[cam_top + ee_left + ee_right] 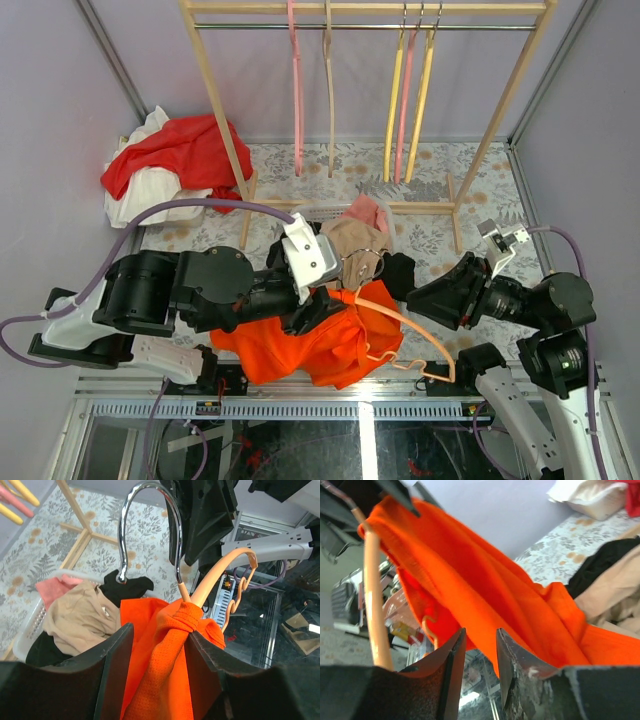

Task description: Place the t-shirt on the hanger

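Closest to the table's near edge, the t-shirt (300, 350) lies in a bright bunch. The wavy lower bar of the hanger (216, 580) pokes out bare just to its right. The hanger's long axis runs slantwise, from its neck up by the left gripper (160, 632) down and out toward the near right corner.

That left gripper is clamped on the bunched orange collar right at the base of the silver hook, so cloth and hanger are pinned together there. The right gripper (480, 632) sits just beside the bare shoulder and is plainly the nearer arm to it. Its jaws stand narrowly apart with nothing between them.

From that gripper the shirt drapes just ahead and above, with the peach arm off to the left in its wrist view. Whether the hem brushes a fingertip I can't quite tell.

Farther back sit the laundry basket (30, 625) and the wooden rack (220, 100).
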`<state>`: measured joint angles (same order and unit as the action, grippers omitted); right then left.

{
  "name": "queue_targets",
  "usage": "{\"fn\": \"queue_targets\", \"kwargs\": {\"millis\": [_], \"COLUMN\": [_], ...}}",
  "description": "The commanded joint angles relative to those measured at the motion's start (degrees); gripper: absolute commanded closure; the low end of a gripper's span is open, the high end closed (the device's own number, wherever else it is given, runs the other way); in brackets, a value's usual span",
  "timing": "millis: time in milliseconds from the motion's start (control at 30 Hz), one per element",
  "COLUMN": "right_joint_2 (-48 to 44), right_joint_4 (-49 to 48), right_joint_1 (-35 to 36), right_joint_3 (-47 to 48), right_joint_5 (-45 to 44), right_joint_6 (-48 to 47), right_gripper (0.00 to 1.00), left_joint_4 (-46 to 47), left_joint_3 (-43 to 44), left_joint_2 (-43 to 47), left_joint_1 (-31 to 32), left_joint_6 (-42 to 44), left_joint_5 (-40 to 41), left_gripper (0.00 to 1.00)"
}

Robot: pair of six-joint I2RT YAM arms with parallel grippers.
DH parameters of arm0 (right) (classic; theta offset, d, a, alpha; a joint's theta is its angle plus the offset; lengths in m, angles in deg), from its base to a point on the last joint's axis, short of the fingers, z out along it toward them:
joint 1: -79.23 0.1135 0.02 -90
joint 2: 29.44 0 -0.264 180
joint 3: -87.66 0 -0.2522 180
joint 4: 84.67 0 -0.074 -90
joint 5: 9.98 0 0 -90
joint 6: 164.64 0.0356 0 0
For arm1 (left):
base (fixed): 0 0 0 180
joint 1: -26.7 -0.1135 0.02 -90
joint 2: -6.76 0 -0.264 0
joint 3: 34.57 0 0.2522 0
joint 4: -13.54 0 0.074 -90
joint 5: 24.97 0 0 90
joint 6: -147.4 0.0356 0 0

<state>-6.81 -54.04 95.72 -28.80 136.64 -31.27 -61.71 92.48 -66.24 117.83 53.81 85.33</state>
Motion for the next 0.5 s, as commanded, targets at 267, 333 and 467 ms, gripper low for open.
{"fn": "queue_targets", "kwargs": {"millis": [267,333,467], "right_joint_2": [0.54,0.65,1.25], "right_joint_4": [-14.97,-15.39,-14.99], "right_joint_1": [-0.14,-0.14,-0.13], "right_joint_3": [2.27,2.25,2.76], "right_joint_5": [10.25,10.42,10.36], "right_joint_6": [9.57,9.61,8.88], "right_gripper": [0.58,0.57,0.53], "left_joint_4": [21.23,23.12,24.56], "left_joint_3": [-1.10,-0.94,1.80], "left_joint_2": [-2.45,-3.45,-6.74], "left_joint_1": [-0.47,-1.05,-2.82], "left_joint_6": [8.58,9.07,9.30], "left_joint_5": [-4.81,-6.61,-10.61], "left_gripper": [1.00,1.00,1.00]}}
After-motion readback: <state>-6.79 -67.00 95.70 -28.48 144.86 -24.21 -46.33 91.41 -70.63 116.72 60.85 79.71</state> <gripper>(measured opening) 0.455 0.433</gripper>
